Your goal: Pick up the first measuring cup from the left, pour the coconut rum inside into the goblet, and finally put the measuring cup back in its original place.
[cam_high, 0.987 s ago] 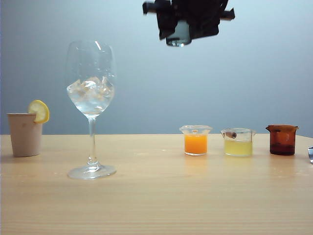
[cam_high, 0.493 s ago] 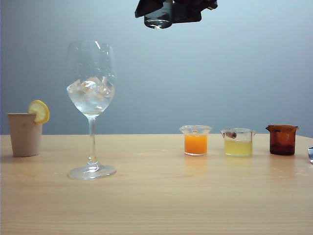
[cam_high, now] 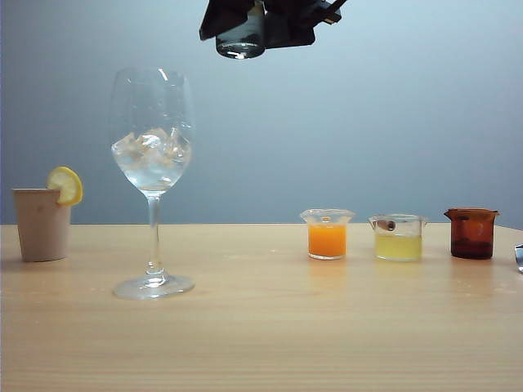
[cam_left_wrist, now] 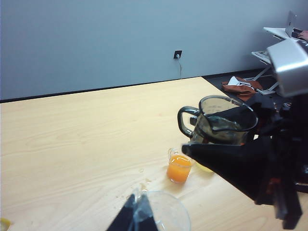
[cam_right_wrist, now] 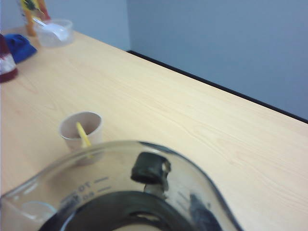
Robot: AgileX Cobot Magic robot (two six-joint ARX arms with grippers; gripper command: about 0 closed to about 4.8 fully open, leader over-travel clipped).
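My right gripper [cam_high: 265,23] hangs high at the top of the exterior view, shut on the smoky measuring cup [cam_high: 240,38]. The cup is upright, above and to the right of the goblet's rim, and a little clear coconut rum [cam_high: 239,51] shows in its base. The tall goblet [cam_high: 153,155] with ice cubes stands on the table at the left. In the left wrist view the cup [cam_left_wrist: 222,120] is held over the table by the black right gripper [cam_left_wrist: 226,151]. The left gripper [cam_left_wrist: 137,216] sits shut, higher than the goblet's rim [cam_left_wrist: 168,204]. The right fingers are visible on the cup.
A beige cup with a lemon slice [cam_high: 42,222] stands far left. To the right stand an orange-liquid cup [cam_high: 327,235], a pale yellow cup [cam_high: 398,238] and an amber cup [cam_high: 471,233]. A metallic part [cam_high: 519,257] pokes in at the right edge. Droplets [cam_left_wrist: 144,185] lie near the goblet.
My right gripper has carried the measuring cup leftward along the top of the exterior view, closer to the goblet. Nothing on the table has moved.
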